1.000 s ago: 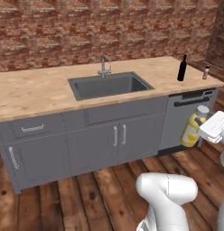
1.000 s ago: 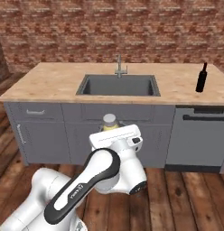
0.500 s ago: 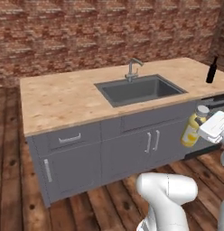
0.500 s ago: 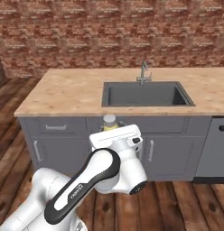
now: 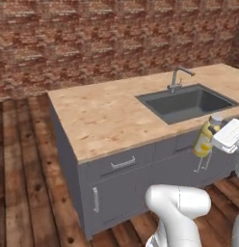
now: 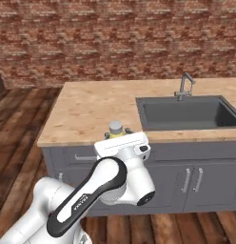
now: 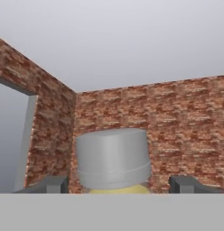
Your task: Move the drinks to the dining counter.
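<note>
Currently the yellow bottle (image 5: 204,140) with its pale cap (image 7: 114,158) sits upright between the fingers (image 7: 49,184), which close on it from both sides, so it is held. In the left base view the bottle hangs in the air in front of the grey base of the dining counter (image 5: 107,116), just below the near edge of the tabletop and near the sink (image 5: 189,102). In the right base view the cap pokes up above the white hand (image 6: 123,145), in line with the near edge of the tabletop, left of the sink (image 6: 186,112). Bottle is not on the tabletop; it is off the near side, apart from the wood surface.

Faucet (image 5: 178,77) stands at the far rim of the sink. Light wood top is bare on its left half in both base views. Grey drawers and cabinet doors (image 5: 112,185) face the robot below the top. Brick wall (image 6: 115,43) runs behind the counter, dark wood floor (image 5: 25,183) to the left and near side.

Hand view looks up past the cap at brick wall and a pale ceiling; the yellow body only just shows under the cap
</note>
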Motion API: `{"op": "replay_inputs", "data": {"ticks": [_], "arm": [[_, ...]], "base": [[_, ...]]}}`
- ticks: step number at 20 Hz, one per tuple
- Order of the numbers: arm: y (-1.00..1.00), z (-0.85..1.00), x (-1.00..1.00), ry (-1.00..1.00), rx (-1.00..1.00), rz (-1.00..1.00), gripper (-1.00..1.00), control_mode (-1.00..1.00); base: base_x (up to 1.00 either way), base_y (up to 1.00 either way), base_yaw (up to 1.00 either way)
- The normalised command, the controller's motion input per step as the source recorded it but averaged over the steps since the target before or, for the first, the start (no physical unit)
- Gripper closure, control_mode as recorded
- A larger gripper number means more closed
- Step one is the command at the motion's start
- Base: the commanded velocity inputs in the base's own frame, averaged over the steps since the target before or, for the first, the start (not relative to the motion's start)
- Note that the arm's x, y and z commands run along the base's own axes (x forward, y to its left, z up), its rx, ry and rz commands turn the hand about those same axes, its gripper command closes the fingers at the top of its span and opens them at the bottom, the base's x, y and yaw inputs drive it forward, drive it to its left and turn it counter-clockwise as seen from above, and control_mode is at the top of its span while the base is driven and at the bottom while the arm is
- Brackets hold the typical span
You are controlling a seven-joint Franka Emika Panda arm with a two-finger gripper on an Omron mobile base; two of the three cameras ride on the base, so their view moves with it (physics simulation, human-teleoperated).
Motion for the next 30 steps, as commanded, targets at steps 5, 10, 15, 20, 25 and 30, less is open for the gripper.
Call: {"op": "replay_inputs", "data": {"ticks": [5, 10, 15, 20, 25, 30], "arm": [[0.00, 0.00, 0.00, 0.00, 0.00, 0.00, 1.00, 1.00], [0.00, 0.00, 0.00, 0.00, 0.00, 0.00, 1.00, 1.00], [0.00, 0.00, 0.00, 0.00, 0.00, 0.00, 1.00, 1.00], [0.00, 0.00, 0.00, 0.00, 0.00, 0.00, 1.00, 1.00], [0.00, 0.00, 0.00, 0.00, 0.00, 0.00, 1.00, 1.00], [0.00, 0.00, 0.00, 0.00, 0.00, 0.00, 1.00, 1.00]], "base": [[0.75, 0.54, -0.04], [0.69, 0.05, 0.00], [0.58, 0.01, 0.00], [0.38, 0.26, 0.00], [0.58, 0.25, 0.00], [0.82, 0.09, 0.14]]}}
